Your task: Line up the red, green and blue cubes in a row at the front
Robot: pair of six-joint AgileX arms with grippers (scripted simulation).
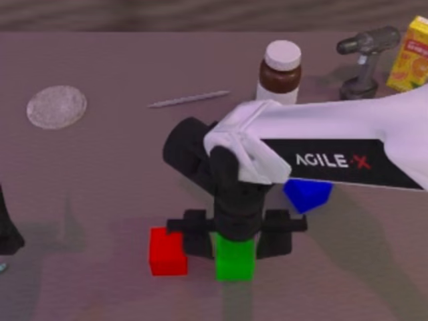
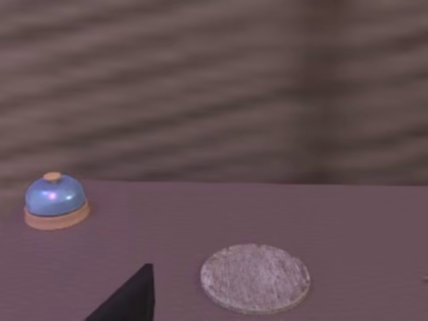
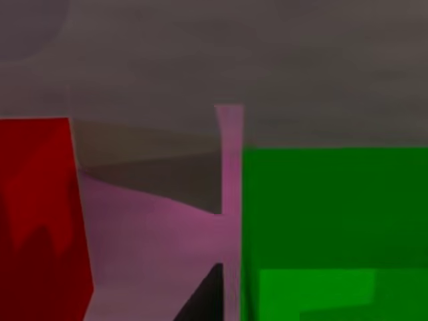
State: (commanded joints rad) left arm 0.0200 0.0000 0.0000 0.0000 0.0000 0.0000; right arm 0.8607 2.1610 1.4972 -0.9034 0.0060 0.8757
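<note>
At the front centre the green cube (image 1: pixel 235 259) rests on the table, with the red cube (image 1: pixel 167 251) a small gap to its left. My right gripper (image 1: pixel 236 242) hangs over the green cube, open, one finger on each side of it. In the right wrist view a dark fingertip (image 3: pixel 204 301) stands just clear of the green cube (image 3: pixel 334 227), with the red cube (image 3: pixel 40 214) farther off. The blue cube (image 1: pixel 307 194) lies behind and to the right, partly hidden under the right arm. My left gripper (image 1: pixel 8 231) is parked at the table's left edge.
Along the back right stand a brown jar with a white lid (image 1: pixel 279 70), a grey drill (image 1: pixel 364 57) and an orange-yellow juice carton (image 1: pixel 411 53). A thin rod (image 1: pixel 189 99) lies mid-back, a grey round pad (image 1: pixel 57 107) back left. A blue bell (image 2: pixel 55 200) shows in the left wrist view.
</note>
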